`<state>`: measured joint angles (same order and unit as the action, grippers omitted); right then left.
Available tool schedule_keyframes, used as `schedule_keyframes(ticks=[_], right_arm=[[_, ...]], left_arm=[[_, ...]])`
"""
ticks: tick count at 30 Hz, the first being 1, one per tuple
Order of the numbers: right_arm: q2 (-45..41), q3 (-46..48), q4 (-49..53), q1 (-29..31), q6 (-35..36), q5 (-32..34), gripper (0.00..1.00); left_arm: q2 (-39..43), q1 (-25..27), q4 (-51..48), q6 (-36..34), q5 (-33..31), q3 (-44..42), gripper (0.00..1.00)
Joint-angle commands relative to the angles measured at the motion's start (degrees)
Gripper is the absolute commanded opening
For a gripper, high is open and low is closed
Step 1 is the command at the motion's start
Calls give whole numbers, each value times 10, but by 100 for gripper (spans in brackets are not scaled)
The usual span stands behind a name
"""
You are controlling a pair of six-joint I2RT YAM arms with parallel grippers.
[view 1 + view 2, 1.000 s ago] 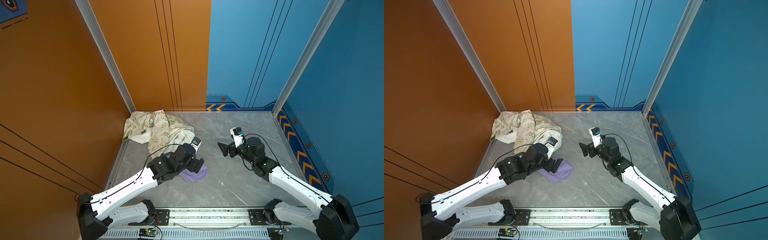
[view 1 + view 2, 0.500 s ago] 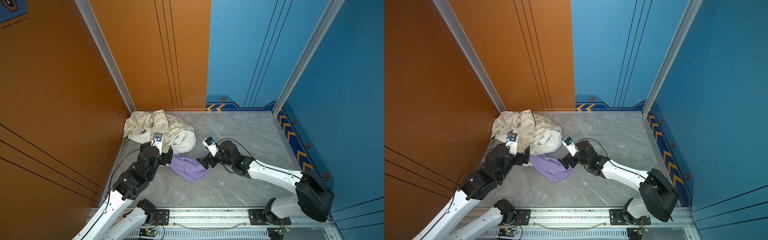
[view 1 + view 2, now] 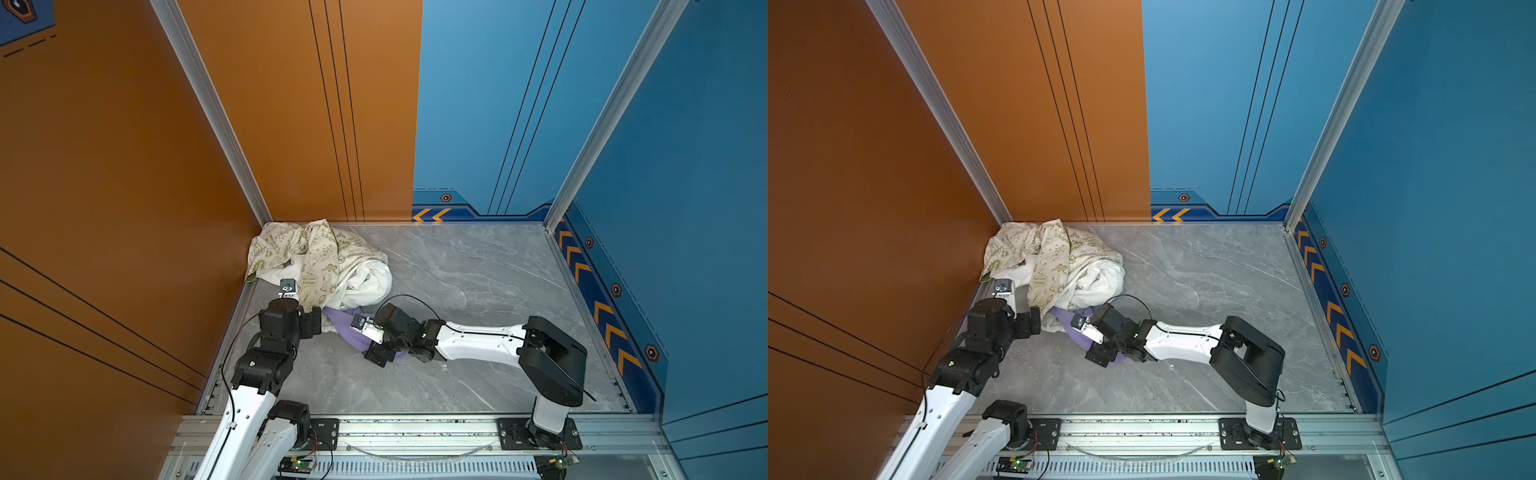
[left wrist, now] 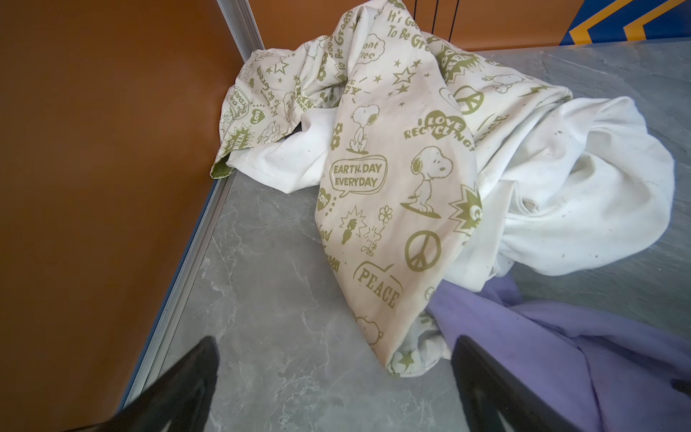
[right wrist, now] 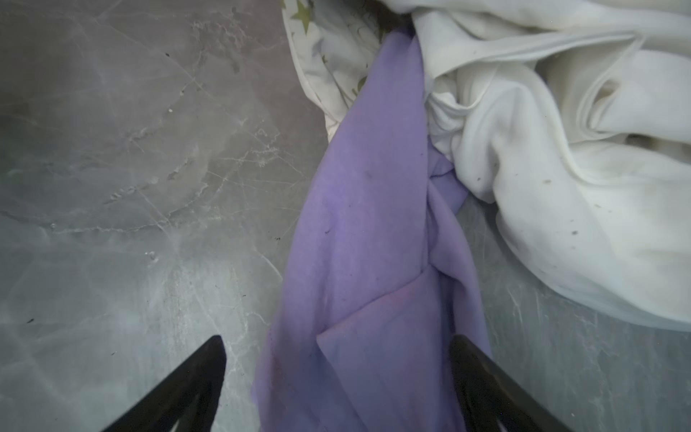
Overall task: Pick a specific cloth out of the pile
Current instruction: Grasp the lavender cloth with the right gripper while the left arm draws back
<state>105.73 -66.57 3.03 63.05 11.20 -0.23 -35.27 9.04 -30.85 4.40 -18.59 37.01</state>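
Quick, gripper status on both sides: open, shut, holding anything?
Left gripper: open, holding nothing.
Right gripper: open, jaws either side of the purple cloth, not clamped.

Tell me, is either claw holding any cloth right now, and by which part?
Nothing is held. The right gripper stands open astride the lavender cloth, at its end away from the pile; the left gripper is open near the pile.

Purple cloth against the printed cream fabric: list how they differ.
Colour: the purple cloth is plain lavender; the printed cream fabric carries green cartoons and slogans.
Size: the purple cloth looks smaller than the printed cream fabric.
Pose: the purple cloth lies low on the table, one end tucked under the printed cream fabric, which is heaped higher.
Both are soft, creased and touching.
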Motion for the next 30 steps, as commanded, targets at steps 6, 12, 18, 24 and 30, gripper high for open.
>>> schedule_keyframes(ticks=[6, 12, 18, 24, 30], right_arm=[[72, -52, 72, -5, -15, 44, 90], [117, -91, 100, -13, -35, 25, 69], [127, -109, 115, -19, -40, 26, 42], [124, -108, 114, -21, -44, 20, 18], [82, -106, 90, -37, -66, -15, 2]], left_arm=[[100, -5, 8, 12, 48, -63, 98], [167, 13, 20, 18, 47, -96, 98], [153, 25, 20, 5, 27, -99, 98], [140, 26, 21, -8, 12, -99, 98], [139, 26, 21, -10, 3, -100, 98]])
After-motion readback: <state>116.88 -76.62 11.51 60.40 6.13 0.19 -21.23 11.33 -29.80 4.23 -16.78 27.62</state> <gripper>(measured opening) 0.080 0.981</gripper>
